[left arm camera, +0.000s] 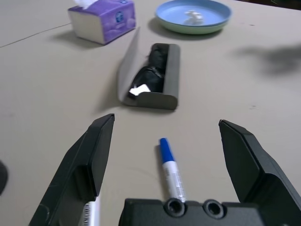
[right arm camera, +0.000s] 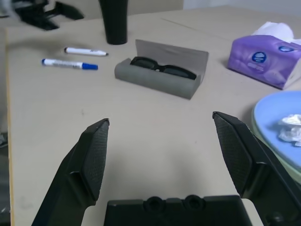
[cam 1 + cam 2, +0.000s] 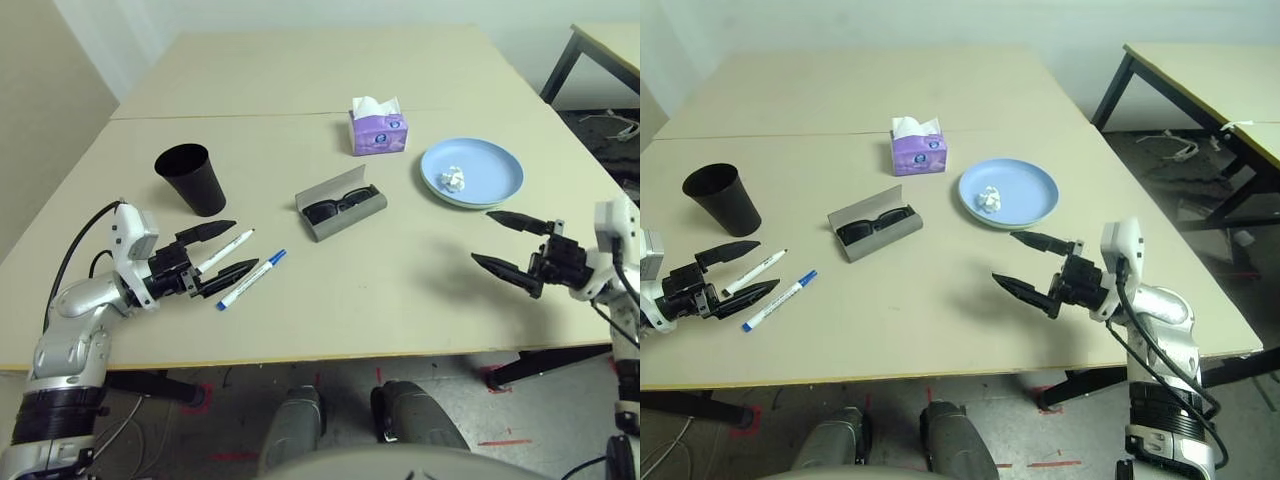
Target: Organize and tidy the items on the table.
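The left gripper hovers low over the table at about eight o'clock from the table's middle, its two black fingers spread wide and holding nothing. Both markers lie flat on the table at its fingertips: the black-capped marker runs between the two fingers, while the blue-capped marker lies just beside the lower finger, parallel to the first and pointing toward one o'clock. The black cup stands upright at eleven o'clock from the markers, near them but apart. In the middle of the table the grey glasses case sits open with its lid raised, and the black sunglasses lie inside it. At twelve o'clock from the case stands a purple tissue box with a white tissue poking out of the top. At two o'clock from the case is the blue plate, stacked on the green plate, whose rim shows beneath it; the white paper wad rests on the blue plate. The right gripper hangs at five o'clock from the plates, just clear of their rim, fingers wide apart and empty, its shadow on the tabletop beside it.
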